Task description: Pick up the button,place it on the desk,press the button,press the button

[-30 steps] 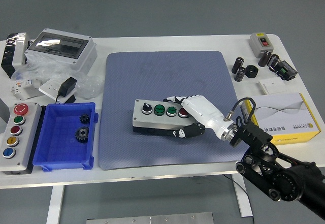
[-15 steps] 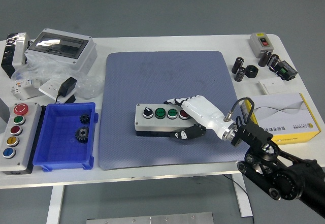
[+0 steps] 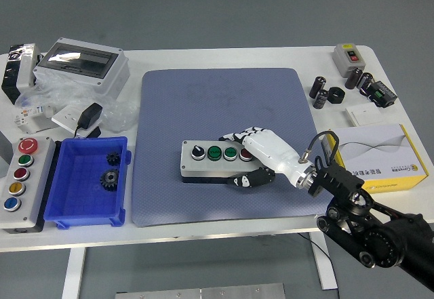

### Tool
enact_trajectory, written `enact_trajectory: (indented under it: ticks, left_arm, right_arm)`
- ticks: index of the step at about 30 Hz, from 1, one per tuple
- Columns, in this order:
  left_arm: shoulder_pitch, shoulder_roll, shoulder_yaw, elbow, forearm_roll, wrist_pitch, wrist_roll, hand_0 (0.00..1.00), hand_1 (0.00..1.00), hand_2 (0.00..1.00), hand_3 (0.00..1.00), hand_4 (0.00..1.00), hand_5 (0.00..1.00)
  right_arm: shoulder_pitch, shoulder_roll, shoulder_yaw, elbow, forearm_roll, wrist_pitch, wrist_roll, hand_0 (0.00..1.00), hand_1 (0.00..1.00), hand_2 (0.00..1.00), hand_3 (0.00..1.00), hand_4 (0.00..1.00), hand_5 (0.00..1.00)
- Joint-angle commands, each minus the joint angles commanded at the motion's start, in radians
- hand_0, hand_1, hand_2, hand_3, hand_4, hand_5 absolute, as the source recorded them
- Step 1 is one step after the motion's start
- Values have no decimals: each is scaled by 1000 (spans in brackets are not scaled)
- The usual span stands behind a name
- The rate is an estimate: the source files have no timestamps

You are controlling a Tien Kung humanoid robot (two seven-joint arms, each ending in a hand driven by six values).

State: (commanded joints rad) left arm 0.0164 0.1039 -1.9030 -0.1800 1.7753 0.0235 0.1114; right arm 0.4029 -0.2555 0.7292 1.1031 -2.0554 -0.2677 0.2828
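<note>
A grey button box with a black knob, two green buttons and a red button lies on the blue-grey mat. My right hand is shut on the box's right end: fingers over the far side and the red button, thumb against the near side. The left arm is out of view.
A second grey box with coloured buttons lies at the left edge beside a blue bin holding two gears. An enclosure and clutter sit at the back left. A yellow-white carton, black capacitors and a small switch box are at the right.
My right hand has shifted the button box slightly to the right and nearer on the mat. Its grasp on the box's right end is unchanged.
</note>
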Motion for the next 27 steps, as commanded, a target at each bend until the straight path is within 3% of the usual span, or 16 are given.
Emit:
enact_trajectory:
  ticks: [5,6,11,12,23,24,27]
  left_arm:
    - [0,-1,-5,0,3,1,-1,624,671,662,742,724,296]
    - [1,-1,-5,0,3,2,-1,622,670,633,731,723,297]
    - [0,-2,-5,0,2,2,-1,622,670,633,731,723,297]
    - [0,-2,-4,0,2,2,-1,619,671,627,733,722,296]
    - [1,-2,0,0,0,2,-1,619,670,628,733,722,297]
    - [1,-2,1,0,-1,2,-1,619,667,628,732,722,297]
    - [2,-2,2,0,-2,2,-1,619,667,628,732,722,297]
  right_arm:
    - [-1,-3,-12,8,11,-2,-6,853,780,763,759,364,2]
    - [0,-5,-16,10,15,-2,-8,881,813,811,849,500,11]
    - [2,-12,-28,24,43,3,-17,881,813,811,849,500,11]
    - [3,-12,-30,25,47,3,-19,890,824,838,916,545,18]
    - [4,-16,-39,32,70,10,-27,875,824,849,930,557,10]
    - [4,-18,-41,34,73,12,-28,876,828,861,940,603,28]
    - [4,-27,-45,45,86,17,-29,876,828,861,940,603,28]
